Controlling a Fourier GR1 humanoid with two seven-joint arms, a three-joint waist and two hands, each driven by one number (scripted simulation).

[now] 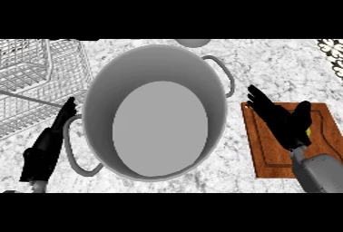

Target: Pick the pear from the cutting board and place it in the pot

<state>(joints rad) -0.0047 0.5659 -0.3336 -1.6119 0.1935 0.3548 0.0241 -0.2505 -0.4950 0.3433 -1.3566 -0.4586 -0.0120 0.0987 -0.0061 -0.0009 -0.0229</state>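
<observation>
Head view: the right hand (286, 123) hovered over the wooden cutting board (268, 154), fingers straight and thumb spread, gripping nothing. The pear (309, 132) showed only as a small yellow-green sliver on the board, under the hand's thumb side. A good grasp likely meant centring lower over the fruit before curling round it, then clearing the rim of the large grey pot (100, 90) alongside.

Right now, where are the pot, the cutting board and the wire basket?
pot (161, 63): head view, on its far inner wall.
cutting board (268, 154): head view, on bare wood near its left edge.
wire basket (40, 68): head view, on its wire side.
</observation>
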